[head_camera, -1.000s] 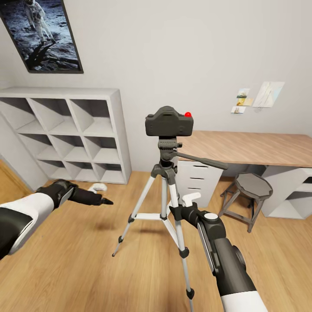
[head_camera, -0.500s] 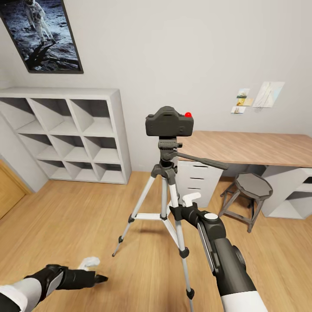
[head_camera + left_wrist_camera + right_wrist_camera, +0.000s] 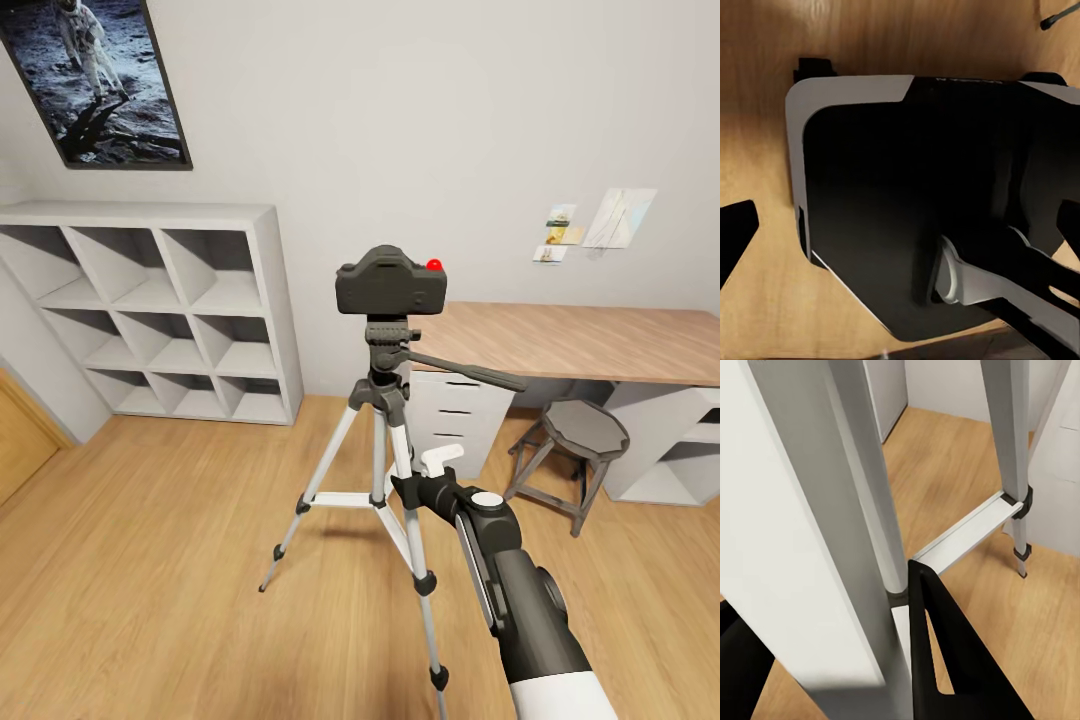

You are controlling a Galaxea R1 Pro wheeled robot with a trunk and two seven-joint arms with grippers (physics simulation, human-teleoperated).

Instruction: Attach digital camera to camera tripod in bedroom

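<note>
No readable writing. Digital camera (image 3: 391,281) sits atop camera tripod (image 3: 385,440). Right gripper (image 3: 432,472) near a tripod leg, jaw gap unclear, possibly open. Left jaws can't tell.

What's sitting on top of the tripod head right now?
The digital camera sits on the camera tripod head, red button up. The camera body covers the mounting joint, so whether it is locked cannot be seen.
</note>
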